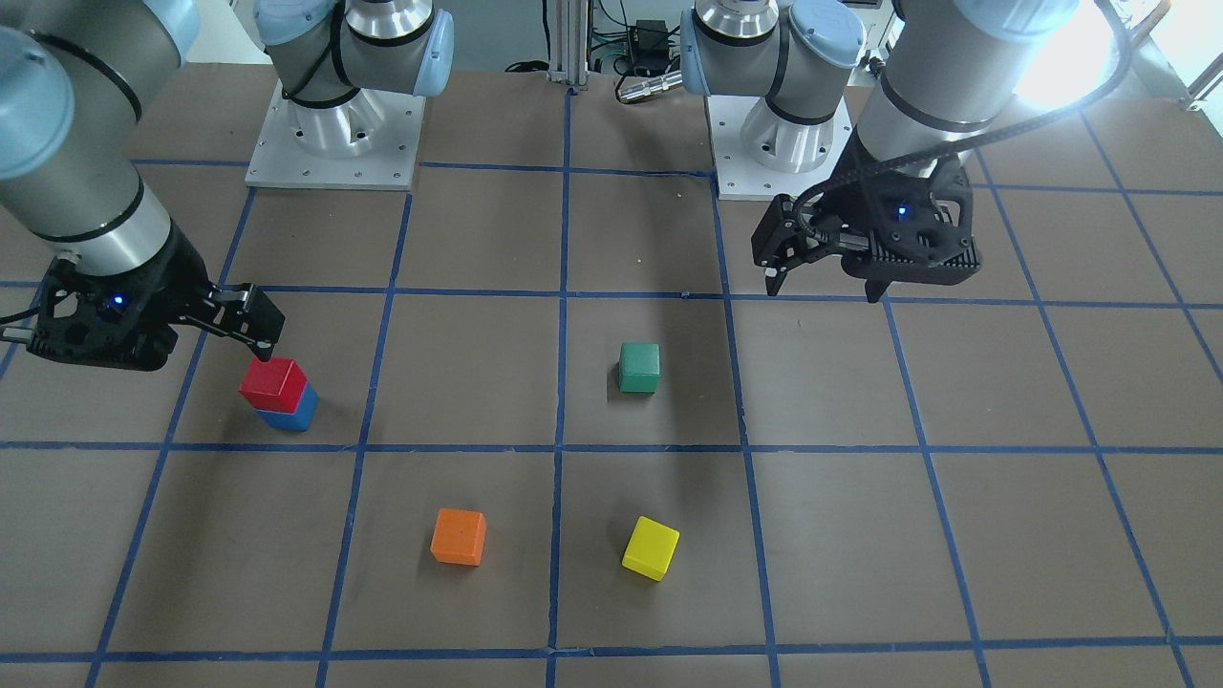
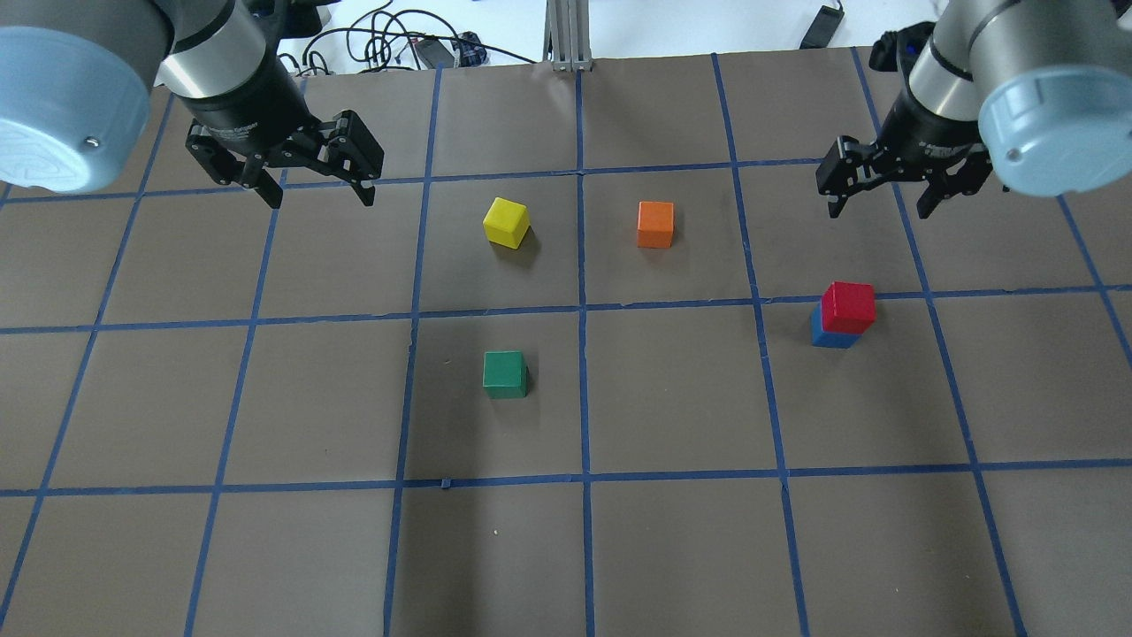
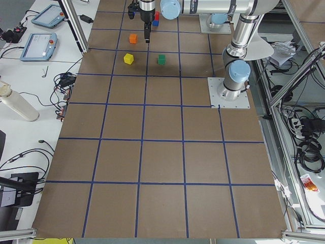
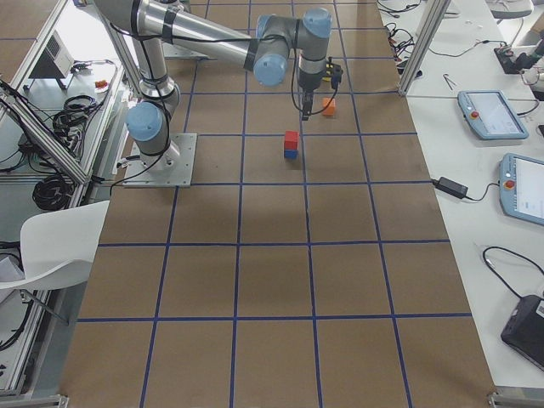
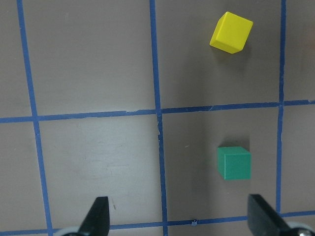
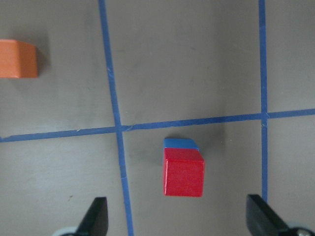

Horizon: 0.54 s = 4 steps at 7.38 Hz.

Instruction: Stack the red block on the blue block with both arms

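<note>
We see the left arm (image 1: pixel 941 86) and right arm (image 1: pixel 81 191): silver-grey tubes, light-blue caps. The left gripper (image 2: pixel 322 199) and right gripper (image 2: pixel 878 212) are black, each blue-lit.

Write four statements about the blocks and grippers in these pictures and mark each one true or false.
1. The red block sits on top of the blue block. True.
2. The right gripper is shut on the red block. False: its fingers are spread open and it is apart from the stack.
3. The left gripper is open and holds nothing. True.
4. The green block is stacked on the yellow block. False: they lie apart, each on the table.
</note>
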Available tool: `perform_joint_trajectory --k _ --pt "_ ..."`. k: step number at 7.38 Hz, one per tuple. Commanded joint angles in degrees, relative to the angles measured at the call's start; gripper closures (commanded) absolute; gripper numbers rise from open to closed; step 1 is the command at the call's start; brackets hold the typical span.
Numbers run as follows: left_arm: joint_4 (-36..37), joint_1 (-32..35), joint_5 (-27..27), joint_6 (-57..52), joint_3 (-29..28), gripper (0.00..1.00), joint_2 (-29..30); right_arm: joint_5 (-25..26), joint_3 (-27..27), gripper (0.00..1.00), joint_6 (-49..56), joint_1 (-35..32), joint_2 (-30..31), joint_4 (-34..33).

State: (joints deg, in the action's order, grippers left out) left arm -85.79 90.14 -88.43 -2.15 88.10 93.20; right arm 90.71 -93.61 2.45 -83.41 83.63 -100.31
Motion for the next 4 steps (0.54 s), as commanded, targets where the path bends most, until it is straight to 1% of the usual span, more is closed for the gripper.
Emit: perform_joint_trajectory --k 1,2,3,4 --pt "0.9 0.6 0.4 0.6 -1.5 0.0 -0.9 -0.5 4.3 0.0 -10.3 -8.3 3.9 4.3" --pt "0.7 0.6 0.0 0.4 -1.7 0.0 -0.9 -0.1 4.8 0.0 -12.4 -12.2 4.3 4.1" --pt "0.5 0.6 -0.2 0.0 -1.6 0.0 -0.9 0.3 4.2 0.0 -11.7 -12.0 4.0 4.1" --pt "-0.1 0.8 -0.2 -0.1 -1.6 0.0 0.0 0.1 4.1 0.0 -11.2 -11.4 3.5 2.6"
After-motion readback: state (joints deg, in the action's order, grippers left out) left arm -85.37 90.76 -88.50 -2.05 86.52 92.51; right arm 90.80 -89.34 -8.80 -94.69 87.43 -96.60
